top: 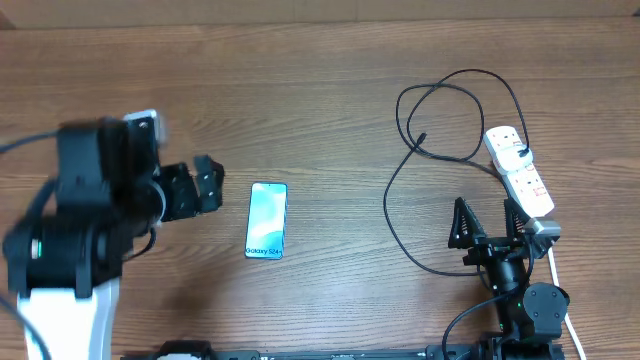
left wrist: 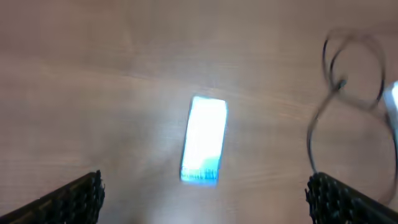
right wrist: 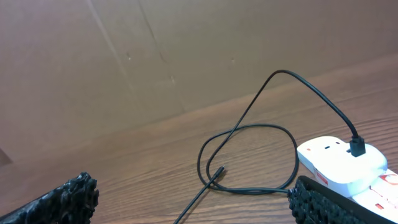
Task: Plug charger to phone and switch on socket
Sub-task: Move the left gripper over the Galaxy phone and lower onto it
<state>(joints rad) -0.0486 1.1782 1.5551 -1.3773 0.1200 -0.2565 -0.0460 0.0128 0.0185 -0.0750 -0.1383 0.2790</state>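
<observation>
Black left arm (top: 88,190) angled toward phone (top: 266,220), jaws wide apart

On the table (top: 320,100), the charger (top: 387,200) lies between phone (top: 266,220) and socket (top: 520,165).

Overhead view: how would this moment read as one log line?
phone unplugged | charger in socket, tip loose | left gripper open | right gripper open
</observation>
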